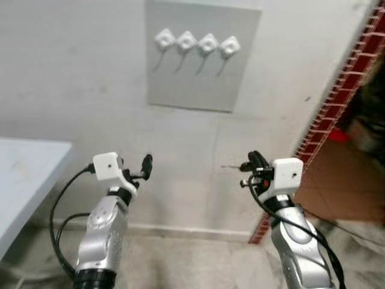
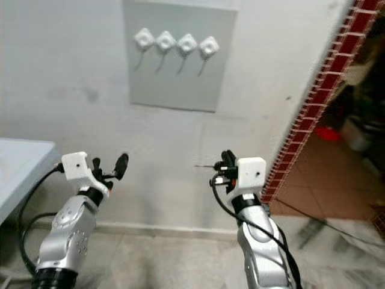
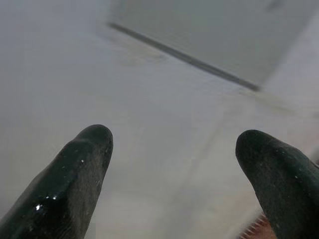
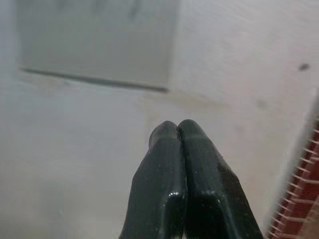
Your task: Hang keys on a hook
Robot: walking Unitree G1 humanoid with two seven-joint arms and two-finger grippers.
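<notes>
The right pincer [image 1: 248,171] sits in the lower right-centre of the left eye view, raised in front of the pale plaster wall [image 1: 72,72]. In the right wrist view its two black fingers [image 4: 169,189] are pressed flat together with nothing visible between them. In the head views a thin dark sliver [image 1: 231,167] juts from the pincer's front towards the left of the frame; it is too small to identify, so whether the keys are held there cannot be told.

The left pincer [image 1: 143,168] is in the lower left-centre of the same frame, at about the same height. Its black fingers [image 3: 79,179] stand well apart in the left wrist view, with bare wall between them.

Above both pincers, in the upper centre of the frame, a flat grey rectangular panel [image 1: 198,84] is fixed to the wall. A slanting row of four white diamond-shaped hook mounts [image 1: 197,42] crosses its upper part, each with a thin wire hook hanging below it. All four hooks are bare.

At the left edge, mid-height, lies the corner of a pale blue-grey tabletop [image 1: 27,174]. Along the right side, a column of dark red tiles [image 1: 337,96] edges an opening onto a brown floor [image 1: 343,186]. Grey marbled floor [image 1: 192,262] fills the bottom of the frame.
</notes>
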